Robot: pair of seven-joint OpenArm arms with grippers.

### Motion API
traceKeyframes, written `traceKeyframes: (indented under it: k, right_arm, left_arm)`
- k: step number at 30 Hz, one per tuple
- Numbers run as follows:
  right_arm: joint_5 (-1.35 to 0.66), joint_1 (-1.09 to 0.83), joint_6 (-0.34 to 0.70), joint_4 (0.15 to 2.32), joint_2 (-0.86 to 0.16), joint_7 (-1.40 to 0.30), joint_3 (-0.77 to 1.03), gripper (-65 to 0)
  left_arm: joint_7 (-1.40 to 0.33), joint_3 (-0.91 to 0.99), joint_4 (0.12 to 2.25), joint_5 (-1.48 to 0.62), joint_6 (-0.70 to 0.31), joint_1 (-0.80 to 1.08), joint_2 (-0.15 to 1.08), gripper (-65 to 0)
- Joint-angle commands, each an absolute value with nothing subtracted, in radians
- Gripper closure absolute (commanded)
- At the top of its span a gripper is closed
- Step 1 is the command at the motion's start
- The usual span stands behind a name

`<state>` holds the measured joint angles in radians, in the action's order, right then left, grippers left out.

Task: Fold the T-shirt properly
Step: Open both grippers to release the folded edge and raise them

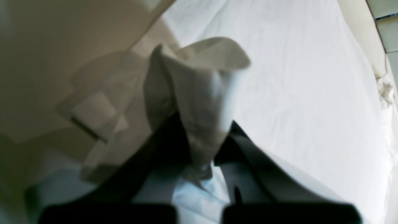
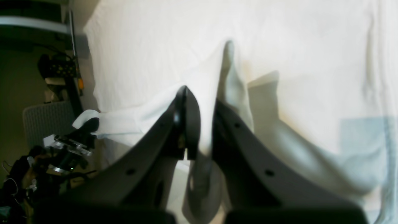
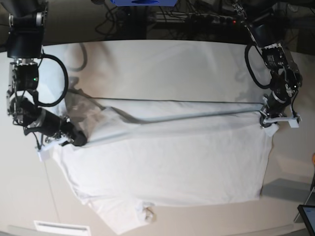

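Note:
The white T-shirt (image 3: 167, 162) lies spread over the table, its neck end toward the left. A folded-over part of it hangs between both grippers. My left gripper (image 3: 268, 121), at the right of the base view, is shut on one end of that part. The left wrist view shows a bunched cone of the T-shirt (image 1: 199, 93) pinched in the left gripper (image 1: 202, 155). My right gripper (image 3: 78, 140), at the left of the base view, is shut on the other end. A fold of the T-shirt (image 2: 224, 74) rises between the right gripper's (image 2: 202, 102) dark fingers.
The off-white tabletop (image 3: 162, 64) extends bare behind the shirt. Cables and equipment (image 3: 197, 14) line the far edge. A white strip (image 3: 61, 227) lies at the front left. A tablet corner (image 3: 307, 219) shows at the front right.

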<state>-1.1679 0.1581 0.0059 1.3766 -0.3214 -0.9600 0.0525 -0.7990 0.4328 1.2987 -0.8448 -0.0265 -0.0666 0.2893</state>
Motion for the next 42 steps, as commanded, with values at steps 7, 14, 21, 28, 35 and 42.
traceKeyframes:
  k: [7,14,21,28,35,42]
  right_arm:
    - [-1.179,0.234,0.005,1.319,-0.34,-0.937,-0.002,-0.7]
    - [-1.181,0.24,0.005,1.311,-0.335,-0.937,0.002,-9.3]
    - [-1.185,0.214,0.015,1.369,-0.338,-0.928,0.012,-34.5]
    - [-1.179,0.122,0.133,1.529,-0.344,-0.799,0.094,-34.5]
    - [-1.181,-0.024,0.077,1.662,-0.383,-0.797,0.097,-34.4]
    - [-1.182,-0.17,-0.002,1.787,-0.311,-0.797,0.099,-34.4]
  left_arm:
    - [-0.777,0.441,1.313,-0.843,-0.024,-0.062,0.349,0.0]
    - [-0.777,0.441,1.299,-0.843,-0.024,-0.068,0.34,-1.3]
    - [-0.773,0.469,1.302,-0.843,-0.024,-0.07,0.34,-36.8]
    - [-0.773,0.654,1.303,-0.843,-0.114,-0.085,0.321,-37.6]
    - [-0.773,0.549,1.523,-0.835,-0.117,0.074,0.341,-37.5]
    - [-0.773,0.53,1.747,-0.785,-0.117,0.257,0.32,-37.3]
